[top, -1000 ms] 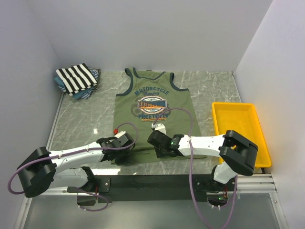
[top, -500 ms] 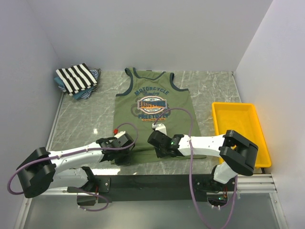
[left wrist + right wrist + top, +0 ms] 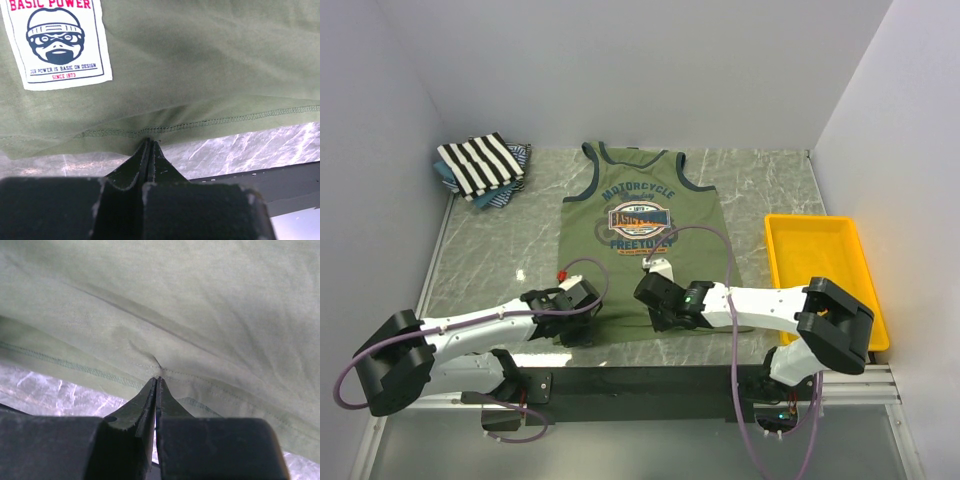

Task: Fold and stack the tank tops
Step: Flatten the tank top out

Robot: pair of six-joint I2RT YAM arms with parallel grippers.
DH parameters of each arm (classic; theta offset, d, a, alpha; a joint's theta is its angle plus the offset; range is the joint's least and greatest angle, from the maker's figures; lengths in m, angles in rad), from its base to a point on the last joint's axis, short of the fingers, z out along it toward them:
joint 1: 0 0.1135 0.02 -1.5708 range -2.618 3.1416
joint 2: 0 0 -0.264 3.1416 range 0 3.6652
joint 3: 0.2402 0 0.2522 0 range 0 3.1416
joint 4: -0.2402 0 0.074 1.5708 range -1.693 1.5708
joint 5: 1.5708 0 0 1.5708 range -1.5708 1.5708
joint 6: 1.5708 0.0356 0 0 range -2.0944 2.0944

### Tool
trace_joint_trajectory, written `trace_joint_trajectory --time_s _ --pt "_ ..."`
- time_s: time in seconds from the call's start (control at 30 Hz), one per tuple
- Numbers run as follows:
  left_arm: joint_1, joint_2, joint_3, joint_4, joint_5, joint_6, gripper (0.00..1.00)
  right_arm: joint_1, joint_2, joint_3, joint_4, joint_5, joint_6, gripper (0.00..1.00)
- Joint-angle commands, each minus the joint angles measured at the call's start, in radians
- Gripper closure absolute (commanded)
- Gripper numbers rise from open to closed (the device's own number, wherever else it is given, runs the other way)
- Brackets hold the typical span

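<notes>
The olive green tank top [image 3: 640, 245] with navy trim and a blue-orange chest print lies flat in the middle of the table, neck away from me. My left gripper [image 3: 576, 322] is shut on its near hem at the left [image 3: 150, 131], beside a white patch [image 3: 57, 42]. My right gripper [image 3: 662, 318] is shut on the near hem toward the middle [image 3: 158, 371], where the cloth puckers. The black-and-white striped tank top [image 3: 480, 163] lies folded at the far left on blue patterned ones [image 3: 510, 192].
A yellow plastic tray [image 3: 782, 262] stands at the right. The black front rail [image 3: 640, 385] runs along the table's near edge just behind both grippers. Grey walls close the far side and both sides.
The right arm's forearm has shifted slightly to the right and nearer; its gripper stays on the hem. The left arm and the tank tops have barely moved.
</notes>
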Motion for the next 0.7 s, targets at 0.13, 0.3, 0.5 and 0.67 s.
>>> trace_joint_trajectory --time_s 0.13,0.3,0.5,0.67 --pt "-0.004 -0.037 0.023 -0.065 -0.024 0.011 0.99 0.01 -0.046 0.006 -0.033 -0.059 -0.035 0.95" --pt "-0.004 -0.107 0.089 -0.08 0.007 0.057 0.98 0.008 -0.087 -0.009 -0.038 -0.102 -0.049 0.95" --pt "-0.004 -0.158 0.189 -0.144 -0.008 0.115 0.91 0.008 -0.115 -0.011 -0.067 -0.124 -0.057 0.95" --pt "0.013 -0.109 0.22 -0.226 -0.057 0.082 0.93 0.008 -0.127 -0.018 -0.064 -0.156 -0.055 0.96"
